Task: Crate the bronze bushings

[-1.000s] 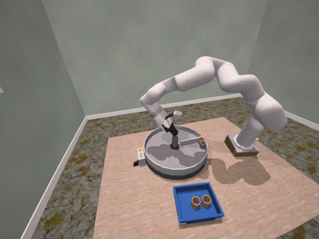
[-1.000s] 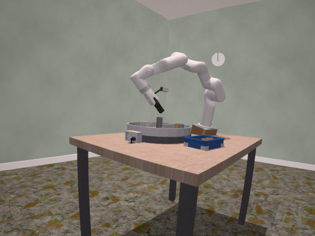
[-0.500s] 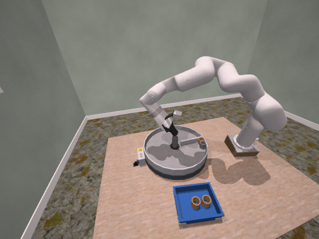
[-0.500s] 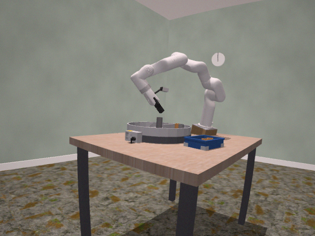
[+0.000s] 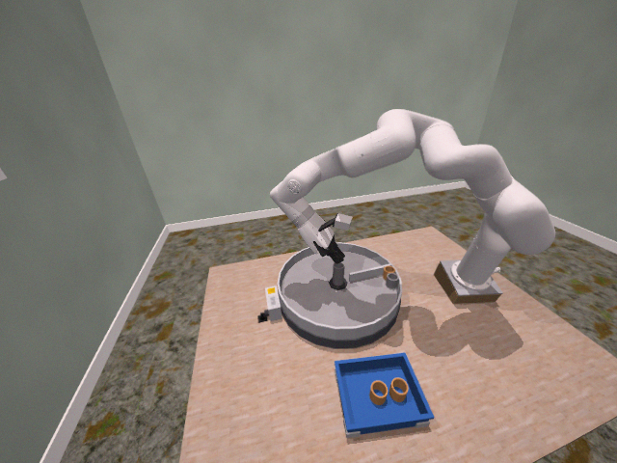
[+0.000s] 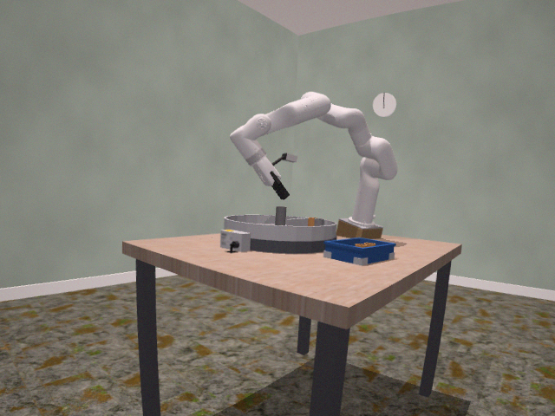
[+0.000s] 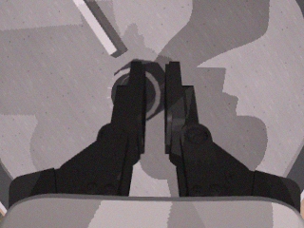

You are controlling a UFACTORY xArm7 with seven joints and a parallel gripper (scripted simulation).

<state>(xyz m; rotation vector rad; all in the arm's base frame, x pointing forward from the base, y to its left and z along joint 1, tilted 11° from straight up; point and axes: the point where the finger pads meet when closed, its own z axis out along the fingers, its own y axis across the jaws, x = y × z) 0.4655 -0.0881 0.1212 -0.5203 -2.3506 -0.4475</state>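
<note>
The round grey turning table (image 5: 339, 299) has a dark centre post (image 5: 338, 275). One bronze bushing (image 5: 388, 270) and one steel bushing (image 5: 392, 280) sit together at its right rim, beside a grey bar (image 5: 364, 274). My gripper (image 5: 338, 258) hangs tilted just above the centre post, well left of both bushings, and also shows in the exterior view (image 6: 283, 195). In the wrist view its fingers stand nearly together with nothing between them, the post (image 7: 148, 91) below. The blue crate (image 5: 381, 392) at the table's front holds two bronze bushings (image 5: 378, 392) (image 5: 399, 389).
A small grey control box (image 5: 271, 303) sits against the turning table's left side. The arm's base (image 5: 468, 287) stands on a block at the right. The turning table has a raised rim. The wooden table's edge (image 6: 286, 295) lies beyond the crate.
</note>
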